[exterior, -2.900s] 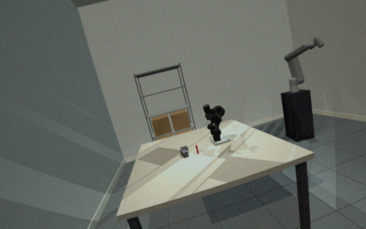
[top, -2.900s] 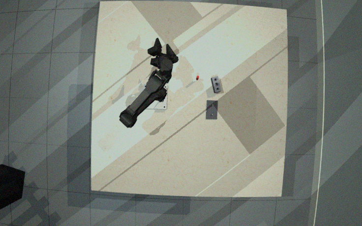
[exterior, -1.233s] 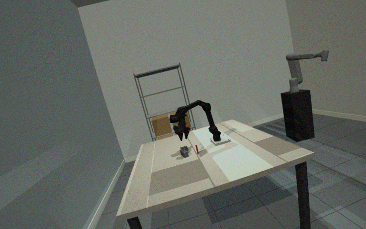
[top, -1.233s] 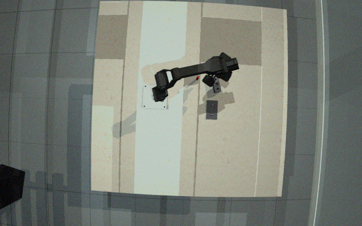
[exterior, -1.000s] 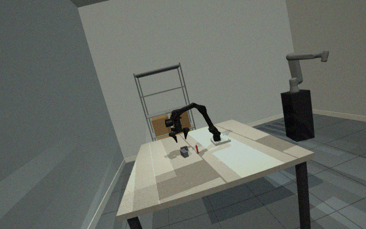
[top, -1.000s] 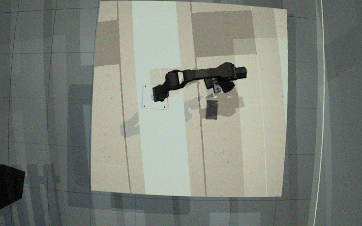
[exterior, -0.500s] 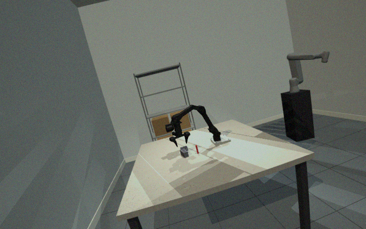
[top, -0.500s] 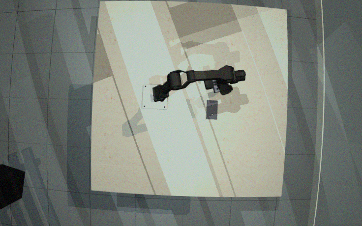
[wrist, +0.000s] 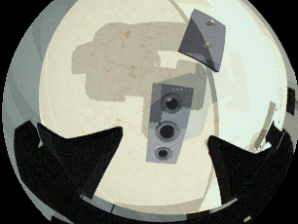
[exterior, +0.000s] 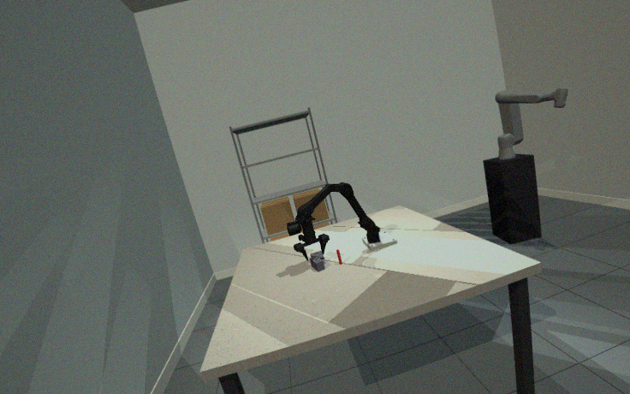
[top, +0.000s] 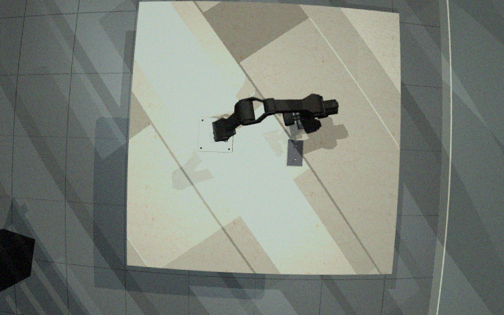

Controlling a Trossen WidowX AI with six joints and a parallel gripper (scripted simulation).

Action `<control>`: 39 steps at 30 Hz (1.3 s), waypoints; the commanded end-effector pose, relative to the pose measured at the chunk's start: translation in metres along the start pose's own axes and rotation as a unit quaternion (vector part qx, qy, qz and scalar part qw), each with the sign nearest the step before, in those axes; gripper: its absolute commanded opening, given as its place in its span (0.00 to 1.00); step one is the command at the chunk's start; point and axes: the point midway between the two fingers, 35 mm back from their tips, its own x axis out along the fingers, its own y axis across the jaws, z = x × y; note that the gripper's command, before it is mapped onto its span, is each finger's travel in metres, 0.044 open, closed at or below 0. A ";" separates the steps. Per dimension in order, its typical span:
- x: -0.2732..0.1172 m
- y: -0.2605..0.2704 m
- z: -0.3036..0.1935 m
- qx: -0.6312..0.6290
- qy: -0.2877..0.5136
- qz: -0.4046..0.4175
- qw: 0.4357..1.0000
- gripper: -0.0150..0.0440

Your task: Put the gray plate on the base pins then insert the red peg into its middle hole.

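The gray plate [exterior: 317,264] [wrist: 168,117] rests on the table with its row of three holes facing up in the wrist view. The dark gray base [top: 291,153] [wrist: 199,35] lies apart from it, its two pins bare. The red peg [exterior: 339,257] stands upright on the table beside the plate; in the wrist view only a speck shows at the right finger's edge, and the arm hides it in the top view. My gripper [exterior: 315,254] [wrist: 167,136] is open and empty above the plate, with one finger to each side in the wrist view. In the top view the gripper mostly hides the plate.
The arm's white mounting plate [top: 205,137] is at the left of the work area on the table [top: 192,242] [exterior: 278,313]. A metal shelf [exterior: 278,158] with brown boxes and a second arm [exterior: 511,120] on a black pedestal [exterior: 512,200] stand beyond the table.
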 end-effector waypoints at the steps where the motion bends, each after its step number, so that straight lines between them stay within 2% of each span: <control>1: 0.006 0.000 0.000 0.003 0.000 0.000 1.000 1.00; 34: 0.055 -0.001 0.000 0.003 0.000 0.000 1.000 1.00; 39: 0.055 -0.001 0.000 0.003 0.000 0.000 1.000 0.78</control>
